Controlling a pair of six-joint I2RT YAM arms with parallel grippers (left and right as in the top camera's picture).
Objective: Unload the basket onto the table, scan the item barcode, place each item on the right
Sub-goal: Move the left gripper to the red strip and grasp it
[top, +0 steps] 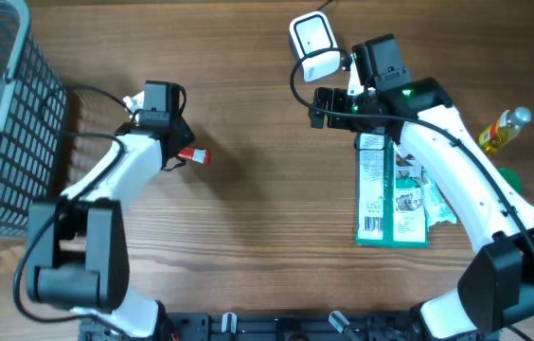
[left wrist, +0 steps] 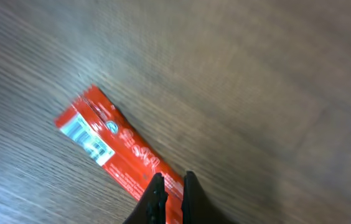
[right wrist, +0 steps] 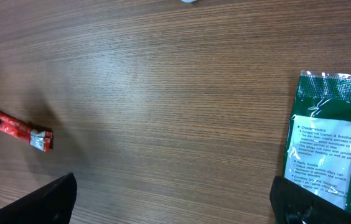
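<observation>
left gripper (left wrist: 173,182): jaws pressed together, pinching one end of the red sachet (left wrist: 129,149), barcode side visible
right gripper (right wrist: 174,205): jaws spread wide, touching nothing, above the table (right wrist: 163,93)

I can read no wording. The red sachet (left wrist: 126,148) bears a white barcode patch (digits blurred) and white script. The green packet (right wrist: 331,143), right, carries a white text panel, too small to read.

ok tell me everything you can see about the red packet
The red packet is a slim, glossy, foil-like stick sachet with white lettering along it and a white barcode panel near its free end, facing up. The left gripper pinches its other end. It is on or just above the wood table; which is unclear.
</observation>
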